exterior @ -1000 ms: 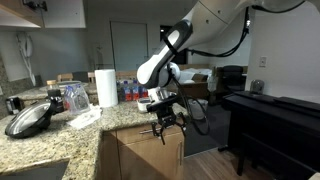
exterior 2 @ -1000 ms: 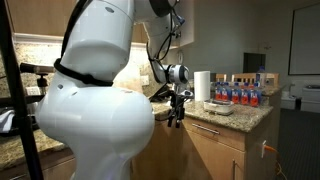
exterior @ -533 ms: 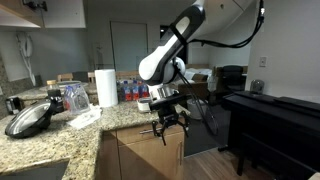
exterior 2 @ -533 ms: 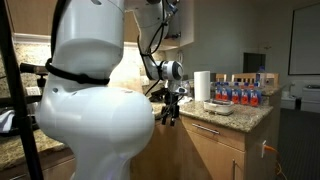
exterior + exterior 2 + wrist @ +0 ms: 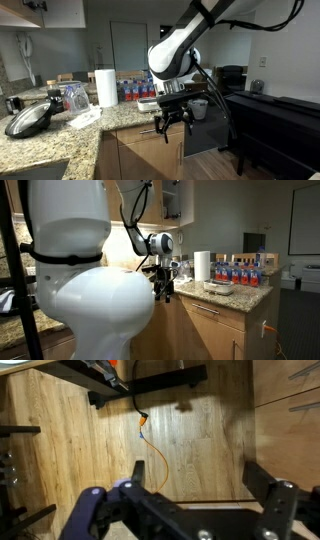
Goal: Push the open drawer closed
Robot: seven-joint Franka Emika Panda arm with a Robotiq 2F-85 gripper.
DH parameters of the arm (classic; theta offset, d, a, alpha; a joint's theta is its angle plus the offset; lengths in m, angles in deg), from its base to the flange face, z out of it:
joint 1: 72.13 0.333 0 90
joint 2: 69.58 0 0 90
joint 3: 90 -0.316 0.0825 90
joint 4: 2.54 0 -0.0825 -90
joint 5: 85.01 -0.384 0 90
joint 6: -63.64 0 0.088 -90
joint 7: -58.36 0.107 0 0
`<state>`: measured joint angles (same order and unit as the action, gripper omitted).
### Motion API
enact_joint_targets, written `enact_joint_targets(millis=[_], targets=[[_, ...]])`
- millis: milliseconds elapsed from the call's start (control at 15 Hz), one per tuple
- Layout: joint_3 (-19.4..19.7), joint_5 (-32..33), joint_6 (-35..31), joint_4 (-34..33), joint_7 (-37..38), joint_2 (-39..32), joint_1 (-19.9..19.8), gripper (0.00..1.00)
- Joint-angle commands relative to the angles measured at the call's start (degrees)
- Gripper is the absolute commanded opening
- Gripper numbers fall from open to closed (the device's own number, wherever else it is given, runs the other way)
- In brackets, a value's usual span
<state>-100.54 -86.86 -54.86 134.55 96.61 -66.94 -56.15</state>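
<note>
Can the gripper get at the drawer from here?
Probably yes: the gripper hangs open just off the counter edge, close to the drawer front, and nothing shows between them.

White arm [image 5: 178, 48], black tool [image 5: 172, 126]
</note>
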Motion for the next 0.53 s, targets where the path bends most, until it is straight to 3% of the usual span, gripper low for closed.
enact_joint_targets(millis=[0,467], targets=[[-2.1,0.3,-2.8,6.3,-2.4,7.9,-0.8,1.0],[-5.0,-0.2,-3.4,10.7,-4.4,16.1,-0.5,1.0]])
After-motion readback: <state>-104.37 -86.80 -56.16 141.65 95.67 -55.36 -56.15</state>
